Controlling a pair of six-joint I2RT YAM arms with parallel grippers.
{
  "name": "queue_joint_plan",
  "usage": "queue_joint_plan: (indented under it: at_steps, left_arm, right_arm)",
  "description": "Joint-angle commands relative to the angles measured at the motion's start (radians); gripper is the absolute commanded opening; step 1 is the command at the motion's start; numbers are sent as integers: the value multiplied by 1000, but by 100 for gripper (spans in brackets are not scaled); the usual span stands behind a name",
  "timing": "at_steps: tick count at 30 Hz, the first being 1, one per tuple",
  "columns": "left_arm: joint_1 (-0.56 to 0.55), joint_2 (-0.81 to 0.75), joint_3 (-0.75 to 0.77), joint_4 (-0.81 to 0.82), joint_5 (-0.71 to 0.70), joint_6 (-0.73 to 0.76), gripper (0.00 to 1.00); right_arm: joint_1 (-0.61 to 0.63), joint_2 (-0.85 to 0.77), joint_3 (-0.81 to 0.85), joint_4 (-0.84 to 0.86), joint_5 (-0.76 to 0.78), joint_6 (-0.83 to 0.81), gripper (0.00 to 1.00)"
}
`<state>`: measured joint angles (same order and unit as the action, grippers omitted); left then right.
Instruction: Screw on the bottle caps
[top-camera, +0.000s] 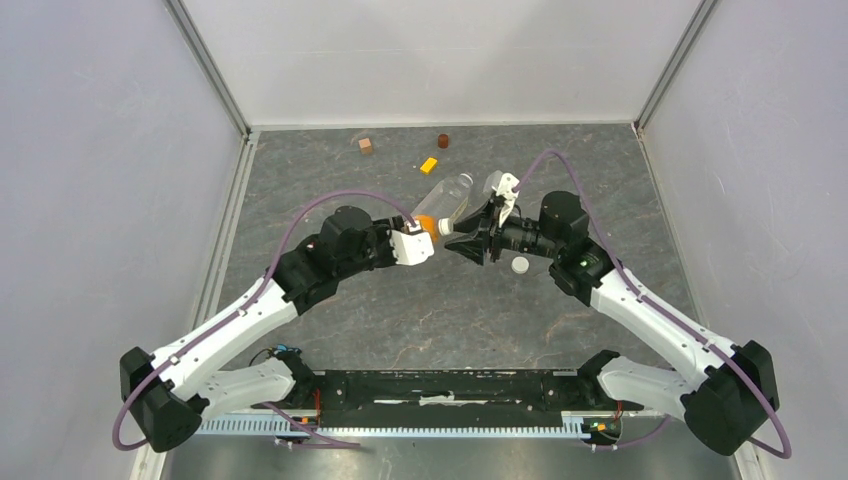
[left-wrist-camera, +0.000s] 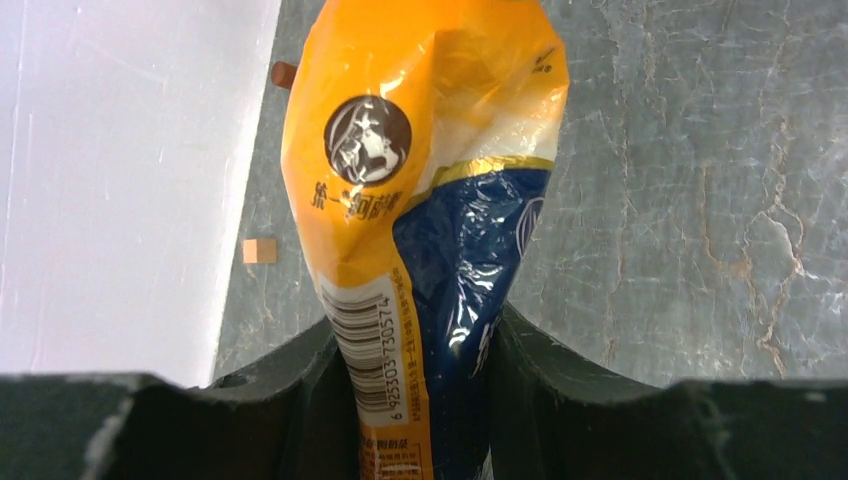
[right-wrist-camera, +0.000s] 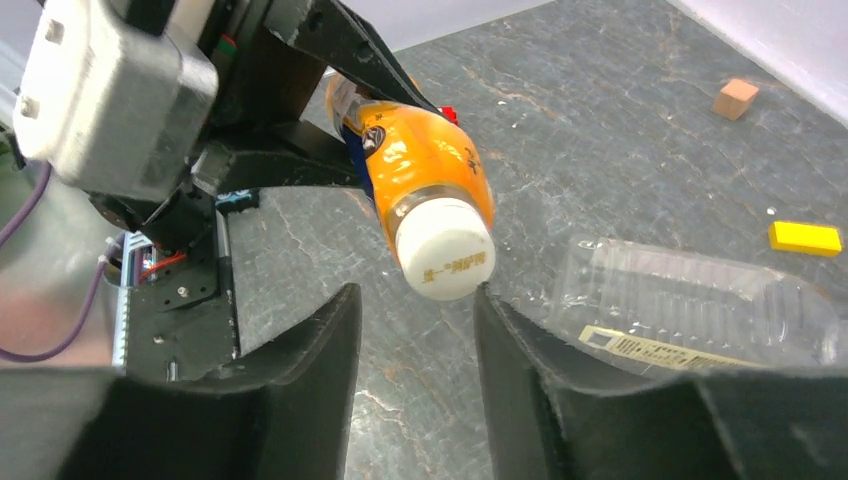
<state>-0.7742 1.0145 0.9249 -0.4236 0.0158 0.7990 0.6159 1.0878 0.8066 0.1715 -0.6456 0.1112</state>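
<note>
My left gripper (left-wrist-camera: 415, 350) is shut on the small orange bottle (left-wrist-camera: 420, 150), squeezing its dark blue label and holding it off the table (top-camera: 400, 320). A white cap (right-wrist-camera: 447, 250) sits on that bottle's neck, facing my right gripper (right-wrist-camera: 415, 300). The right jaws stand open, with the cap just beyond the fingertips and nothing between them. In the top view both grippers meet mid-table at the orange bottle (top-camera: 428, 223). The larger clear bottle (top-camera: 450, 192) lies on its side just behind them, with no cap showing on it. A second white cap (top-camera: 520, 265) lies loose beside the right wrist.
Near the back wall lie a small brown cube (top-camera: 366, 146), a dark brown cylinder (top-camera: 443, 140) and a yellow block (top-camera: 429, 165). White enclosure walls stand at the left, right and back. The arms' base rail (top-camera: 430, 385) runs along the near edge.
</note>
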Motion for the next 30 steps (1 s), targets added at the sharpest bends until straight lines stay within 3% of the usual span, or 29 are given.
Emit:
queue_joint_plan:
  at_steps: [1,2,8,13,24,30]
  left_arm:
    - [-17,30,-38,297,9,-100,2]
    - [-17,33,-44,312,3,-118,2]
    - [-16,56,-67,388,-31,-304,2]
    - [-16,48,-116,503,7,-432,2]
    - [-17,62,-147,633,117,-546,2]
    - [-17,109,-142,718,185,-582,3]
  right_arm:
    - [-6,-1,-5,44,-95,-16,84]
    - [-16,2,-2,44,-103,-8,98]
    - [-41,-32,34,46,-59,72,98]
    - [-43,-120,-32,159,-115,68,98]
    - [-44,-137,-25,228,278,269,93]
    - [-44,-97,-13,321,407,358,92]
